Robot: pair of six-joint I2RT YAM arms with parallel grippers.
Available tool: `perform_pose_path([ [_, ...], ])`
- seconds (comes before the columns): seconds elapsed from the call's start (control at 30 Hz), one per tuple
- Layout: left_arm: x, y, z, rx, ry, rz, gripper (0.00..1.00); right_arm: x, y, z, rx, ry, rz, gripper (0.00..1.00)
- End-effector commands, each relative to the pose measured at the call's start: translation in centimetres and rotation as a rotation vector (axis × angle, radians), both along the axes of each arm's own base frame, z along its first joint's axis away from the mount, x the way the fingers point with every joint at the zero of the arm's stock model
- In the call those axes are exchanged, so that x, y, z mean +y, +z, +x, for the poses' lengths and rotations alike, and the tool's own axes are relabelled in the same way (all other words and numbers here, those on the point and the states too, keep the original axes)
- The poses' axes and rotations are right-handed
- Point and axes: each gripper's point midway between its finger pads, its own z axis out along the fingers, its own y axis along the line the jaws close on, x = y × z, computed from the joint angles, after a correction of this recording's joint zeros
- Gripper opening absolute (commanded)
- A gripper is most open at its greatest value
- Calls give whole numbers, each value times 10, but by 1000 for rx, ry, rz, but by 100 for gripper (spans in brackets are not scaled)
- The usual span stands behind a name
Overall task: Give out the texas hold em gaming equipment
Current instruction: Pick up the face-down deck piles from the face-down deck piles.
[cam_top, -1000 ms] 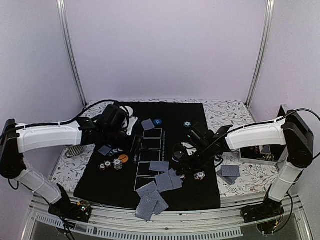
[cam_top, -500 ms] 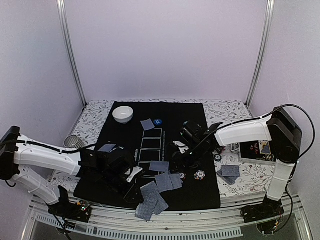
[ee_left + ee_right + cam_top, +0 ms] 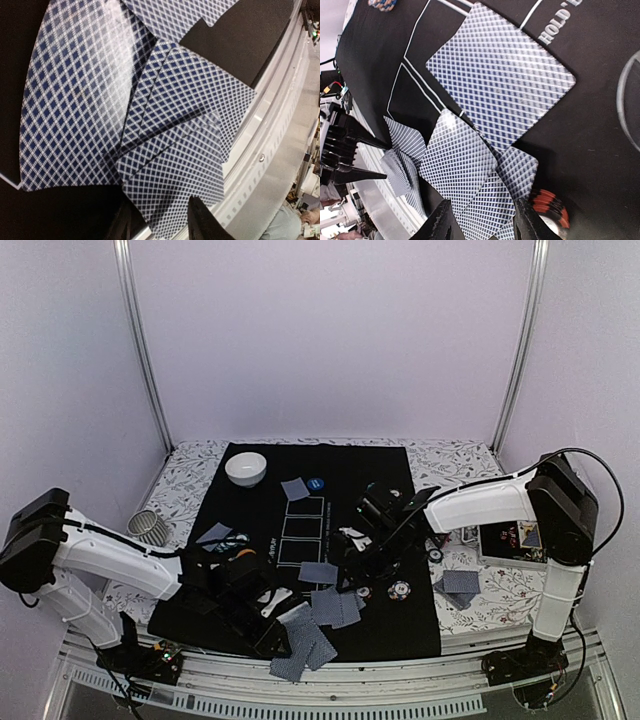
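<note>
Grey-blue lattice-backed playing cards (image 3: 300,645) lie heaped at the mat's near edge, and more playing cards (image 3: 335,605) are fanned just behind them. My left gripper (image 3: 276,630) is low over the near heap. In the left wrist view its jaws (image 3: 162,225) stand apart astride a card corner (image 3: 172,197), closed on nothing. My right gripper (image 3: 362,565) hovers open over the fanned cards. In its wrist view the fingers (image 3: 485,222) straddle overlapping cards (image 3: 462,170), beside a red chip stack (image 3: 550,207). A blue button disc (image 3: 316,483) and a chip stack (image 3: 400,590) rest on the mat.
A white bowl (image 3: 245,468) sits at the far left of the black mat (image 3: 345,465). A metal cup (image 3: 148,528) stands off the mat on the left. On the right, off the mat, an open box (image 3: 515,538) stands behind a few cards (image 3: 460,582). The table's metal rail (image 3: 280,165) runs beside the near heap.
My left arm has swung from the far left by the bowl down to the near card heap, its jaws narrowing. My right gripper has shifted slightly left over the fanned cards.
</note>
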Motion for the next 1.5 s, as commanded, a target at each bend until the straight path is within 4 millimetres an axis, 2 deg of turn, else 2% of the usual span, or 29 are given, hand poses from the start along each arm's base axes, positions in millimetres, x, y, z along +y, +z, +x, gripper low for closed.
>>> perform_pose_path([
  [0.0,-2,-9,-4,-8,-26,-6,41,22,5,-9,30,57,55,42],
  [0.23,-4,-10,-1,-27,-19,-9,41,42,12,-28,77,93,119,42],
  [0.5,-5,-10,2,-37,-10,-21,41,54,6,-43,117,95,133,38],
  [0.57,-5,-11,2,-41,-8,-22,41,55,3,-44,120,89,126,34],
  [0.67,-5,-10,3,-41,-8,-25,41,55,2,-44,128,83,125,21],
  [0.73,-5,-9,3,-45,-6,-28,41,53,5,-44,118,79,123,11],
  [0.8,-4,-5,5,-51,-1,-36,41,51,10,-44,108,77,127,5],
  [0.87,-5,0,7,-60,3,-52,41,44,10,-47,105,73,114,4],
  [0.93,-9,16,12,-87,-2,-100,43,35,15,-48,89,64,102,3],
  [1.13,-11,47,27,-143,6,-189,53,23,32,-43,29,47,96,3],
  [1.33,-5,83,70,-267,84,-306,74,21,46,-43,-25,86,125,3],
  [1.47,-6,99,96,-369,97,-349,78,20,61,-37,-86,101,139,2],
])
